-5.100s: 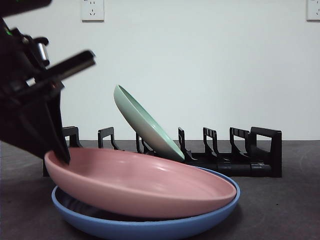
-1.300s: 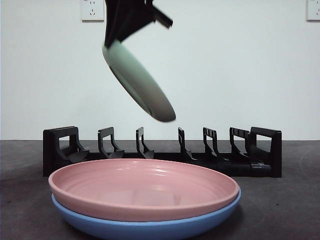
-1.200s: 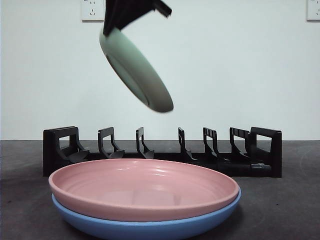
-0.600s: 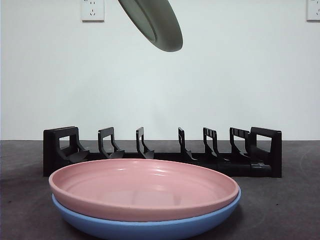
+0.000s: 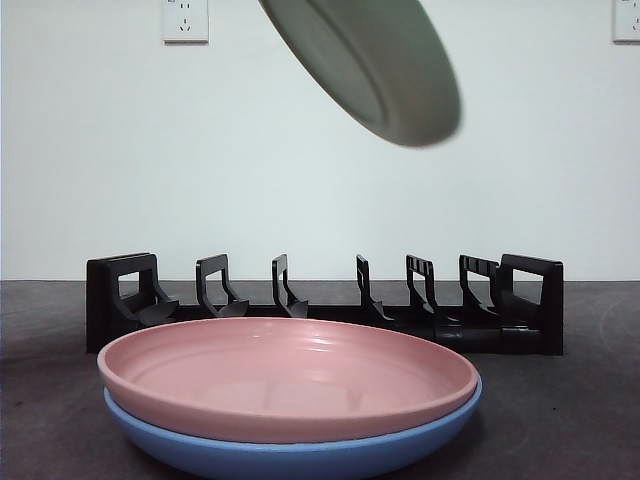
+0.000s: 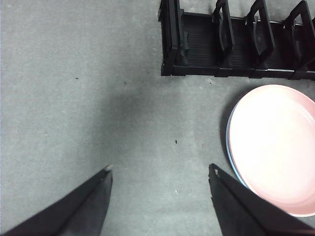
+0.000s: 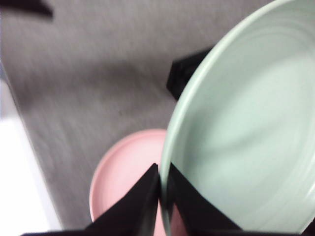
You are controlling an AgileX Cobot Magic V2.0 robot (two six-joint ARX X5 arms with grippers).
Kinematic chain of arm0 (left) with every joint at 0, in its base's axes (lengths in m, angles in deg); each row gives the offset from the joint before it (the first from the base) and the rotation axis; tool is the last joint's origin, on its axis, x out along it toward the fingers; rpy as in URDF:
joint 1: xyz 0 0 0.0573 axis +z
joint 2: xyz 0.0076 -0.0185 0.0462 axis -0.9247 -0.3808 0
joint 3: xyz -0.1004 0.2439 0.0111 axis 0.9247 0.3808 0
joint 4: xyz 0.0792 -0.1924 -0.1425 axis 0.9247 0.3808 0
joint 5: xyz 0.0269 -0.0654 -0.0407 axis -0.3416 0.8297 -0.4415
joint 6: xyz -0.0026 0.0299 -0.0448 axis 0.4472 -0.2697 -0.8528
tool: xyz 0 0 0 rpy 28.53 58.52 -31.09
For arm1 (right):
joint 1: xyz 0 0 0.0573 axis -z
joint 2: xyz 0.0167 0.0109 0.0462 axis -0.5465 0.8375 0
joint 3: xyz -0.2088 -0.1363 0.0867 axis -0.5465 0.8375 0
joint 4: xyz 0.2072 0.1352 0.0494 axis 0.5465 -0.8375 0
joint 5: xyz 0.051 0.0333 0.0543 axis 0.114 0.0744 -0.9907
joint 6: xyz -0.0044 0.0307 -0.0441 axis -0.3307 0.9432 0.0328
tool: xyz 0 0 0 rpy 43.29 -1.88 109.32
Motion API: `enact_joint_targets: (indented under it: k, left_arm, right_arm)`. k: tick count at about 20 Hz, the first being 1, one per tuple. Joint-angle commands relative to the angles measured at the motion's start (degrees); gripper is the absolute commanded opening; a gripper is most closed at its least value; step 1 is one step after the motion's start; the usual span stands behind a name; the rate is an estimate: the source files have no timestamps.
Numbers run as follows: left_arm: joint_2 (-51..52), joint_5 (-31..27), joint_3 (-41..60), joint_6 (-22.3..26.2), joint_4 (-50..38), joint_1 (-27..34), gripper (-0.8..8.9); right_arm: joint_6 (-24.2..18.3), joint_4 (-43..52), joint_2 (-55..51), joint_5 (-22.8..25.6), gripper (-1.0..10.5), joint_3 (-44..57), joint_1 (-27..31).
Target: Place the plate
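Note:
A pale green plate (image 5: pixel 375 65) hangs tilted high above the table in the front view, over the black dish rack (image 5: pixel 330 305). My right gripper (image 7: pixel 164 183) is shut on the rim of this green plate (image 7: pixel 246 132); the gripper itself is above the front view's top edge. My left gripper (image 6: pixel 160 172) is open over bare table beside the rack's end (image 6: pixel 172 39), with nothing between its jaws. A pink plate (image 5: pixel 285 375) lies stacked in a blue plate (image 5: pixel 300 455) at the front.
The rack's slots hold no plate. The pink plate (image 6: pixel 275 147) on the blue one lies near the left gripper. The pink plate (image 7: pixel 123 182) also shows below the right gripper. Grey table (image 6: pixel 74 98) spreads beside the rack. White wall with sockets (image 5: pixel 185 20) behind.
The green plate was lifted out of the rack and carried up, then moved rightward and closer to the camera. The arm that was by the pink plate has left the front view.

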Motion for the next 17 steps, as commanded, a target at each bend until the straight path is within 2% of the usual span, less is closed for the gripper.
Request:
enact_joint_targets:
  k: [1,6,8,14,17]
  left_arm:
    - [-0.3,-0.4,-1.1,-0.1,-0.2,-0.1,3.12]
    - [-0.3,-0.4,-1.1,-0.1,-0.1,-0.1,3.12]
    - [-0.3,-0.4,-1.1,-0.1,0.0,-0.1,3.12]
    - [-0.3,-0.4,-1.1,-0.1,0.0,-0.1,3.12]
    - [-0.3,-0.4,-1.1,-0.1,0.0,-0.1,3.12]
  right_arm:
    - [-0.8,3.1,-3.2,5.9,0.2,6.2,-5.4]
    - [-0.9,-0.3,-2.8,7.0,0.2,13.3,-13.8]
    - [-2.9,-0.8,-0.6,7.0,0.2,14.2,-16.1]
    - [-11.4,-0.5,9.6,3.6,0.2,14.3,-16.9]
    - [-14.0,0.4,13.0,1.8,0.2,14.3,-16.7]
